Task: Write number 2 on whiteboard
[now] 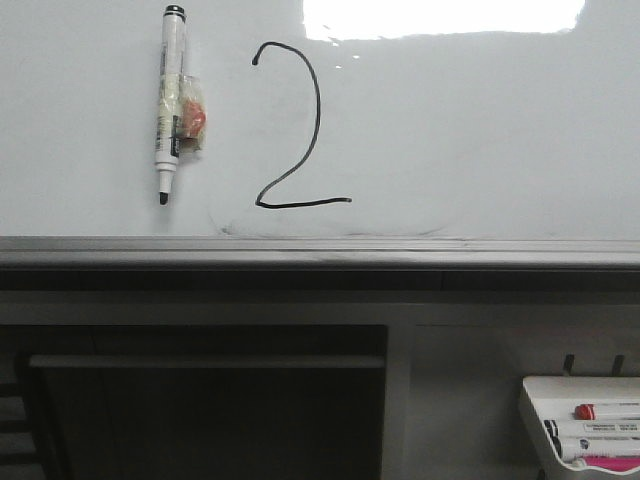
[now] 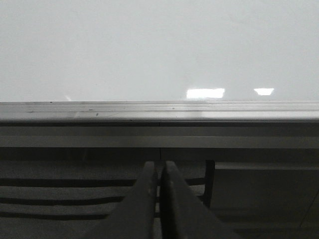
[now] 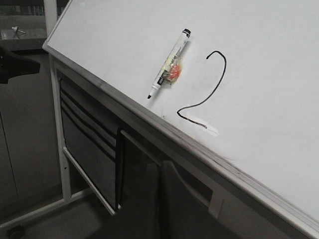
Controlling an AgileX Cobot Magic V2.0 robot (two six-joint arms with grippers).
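Note:
A thin black number 2 [image 1: 300,130] is drawn on the whiteboard [image 1: 480,130], just above its grey bottom rail [image 1: 320,248]. It also shows in the right wrist view [image 3: 209,89]. A white marker [image 1: 168,100] with a black tip pointing down clings to the board left of the 2, uncapped, and shows in the right wrist view [image 3: 169,62]. My left gripper [image 2: 159,167] is shut and empty, below the rail [image 2: 159,110]. My right gripper [image 3: 160,167] is shut and empty, low and away from the board. Neither gripper shows in the front view.
A small white tray [image 1: 585,425] with several markers hangs at the lower right under the board. A dark slatted panel [image 1: 205,400] sits below the rail. The board stands on a wheeled white frame [image 3: 57,149]. A bright light glare [image 1: 440,15] sits at the board's top.

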